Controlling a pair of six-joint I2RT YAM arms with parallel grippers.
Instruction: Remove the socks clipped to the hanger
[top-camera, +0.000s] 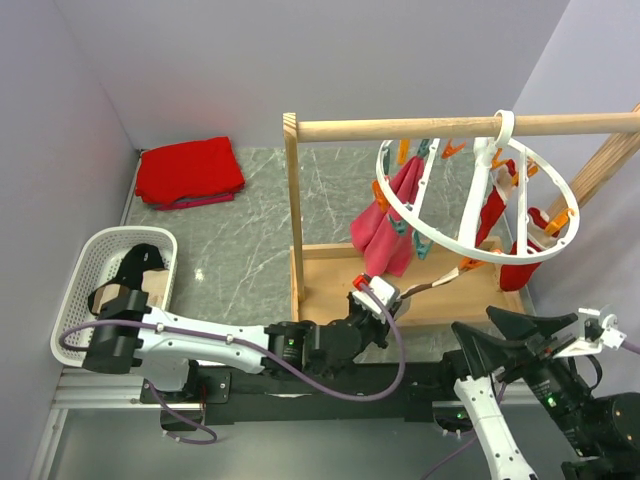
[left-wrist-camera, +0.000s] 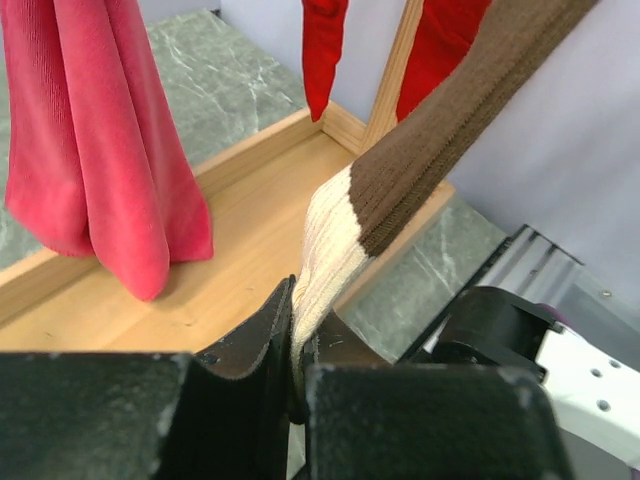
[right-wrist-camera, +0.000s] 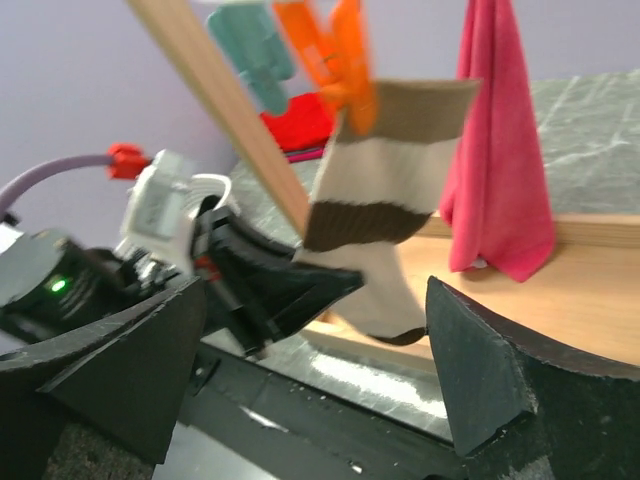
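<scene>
The white ring hanger (top-camera: 470, 190) hangs from the wooden rail (top-camera: 440, 128). A brown-and-cream sock (top-camera: 435, 283) stretches taut from an orange peg (right-wrist-camera: 345, 60) down to my left gripper (top-camera: 378, 292). That left gripper (left-wrist-camera: 295, 300) is shut on the cream toe of the sock (left-wrist-camera: 330, 250). A pink cloth (top-camera: 385, 225) and red socks (top-camera: 530, 240) stay clipped to the ring. My right gripper (right-wrist-camera: 315, 350) stands open just in front of the striped sock (right-wrist-camera: 385, 180), with nothing between its fingers. In the top view the right gripper (top-camera: 475, 322) sits below the ring.
A white basket (top-camera: 80, 270) at the left holds a black sock and a brownish one. A folded red cloth (top-camera: 190, 170) lies at the back left. The rail's wooden base board (top-camera: 330, 270) and upright post (top-camera: 294, 200) stand close to both arms.
</scene>
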